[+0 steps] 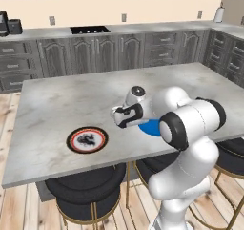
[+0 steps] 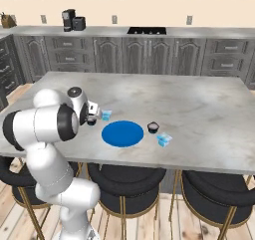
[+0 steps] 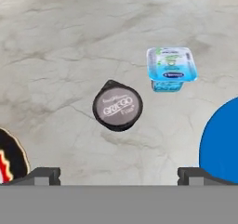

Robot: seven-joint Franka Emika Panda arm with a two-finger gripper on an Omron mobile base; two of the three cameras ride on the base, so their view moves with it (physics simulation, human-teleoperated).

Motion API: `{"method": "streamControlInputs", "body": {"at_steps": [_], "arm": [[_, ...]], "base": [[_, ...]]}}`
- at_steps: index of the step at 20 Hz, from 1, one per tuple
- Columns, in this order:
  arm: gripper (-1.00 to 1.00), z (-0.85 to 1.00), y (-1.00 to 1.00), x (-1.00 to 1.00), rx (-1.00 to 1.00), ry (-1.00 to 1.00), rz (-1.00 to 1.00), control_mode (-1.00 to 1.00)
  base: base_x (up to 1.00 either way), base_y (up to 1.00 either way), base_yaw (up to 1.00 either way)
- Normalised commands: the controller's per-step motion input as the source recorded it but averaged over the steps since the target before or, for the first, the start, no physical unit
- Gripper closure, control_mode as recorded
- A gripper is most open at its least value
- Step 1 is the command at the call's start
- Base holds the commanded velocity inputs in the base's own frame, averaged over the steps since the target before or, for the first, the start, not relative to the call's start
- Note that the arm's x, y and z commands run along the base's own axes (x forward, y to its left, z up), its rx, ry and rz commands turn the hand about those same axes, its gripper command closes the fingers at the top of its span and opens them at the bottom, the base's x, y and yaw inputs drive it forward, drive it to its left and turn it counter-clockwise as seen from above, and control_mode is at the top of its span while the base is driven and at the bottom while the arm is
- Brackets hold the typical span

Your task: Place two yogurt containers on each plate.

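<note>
Yogurt containers: you have a dark round tub (image 3: pixel 117 105), lid reading "GREGO", on bare worktop (image 3: pixel 69 42) beneath the hand, just beside a pale blue boxy tub (image 3: pixel 171 67) with unreadable print. Blue plate (image 3: pixel 223 141) lies right, patterned plate (image 1: pixel 87 139) left. Fingers (image 3: pixel 44 175) spread open, empty. Second dark tub (image 2: pixel 153 127) and blue tub (image 2: pixel 164 139) sit beyond the blue plate, apart from it.
</note>
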Motion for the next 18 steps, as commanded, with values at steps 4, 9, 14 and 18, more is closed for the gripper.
{"method": "streamControlInputs", "body": {"at_steps": [4,9,14,18], "arm": [[-1.0,-0.09,0.0,0.25,-0.02,0.0,0.0,-1.0],[-1.0,-0.13,0.01,0.21,-0.03,0.0,0.0,-1.0],[-1.0,-0.14,0.01,0.1,-0.02,0.0,0.0,-1.0],[-1.0,-0.1,0.01,0.06,0.0,0.0,0.0,-1.0]], "base": [[0.0,0.0,0.0],[0.0,0.0,0.0],[0.0,0.0,0.0],[0.0,0.0,0.0]]}}
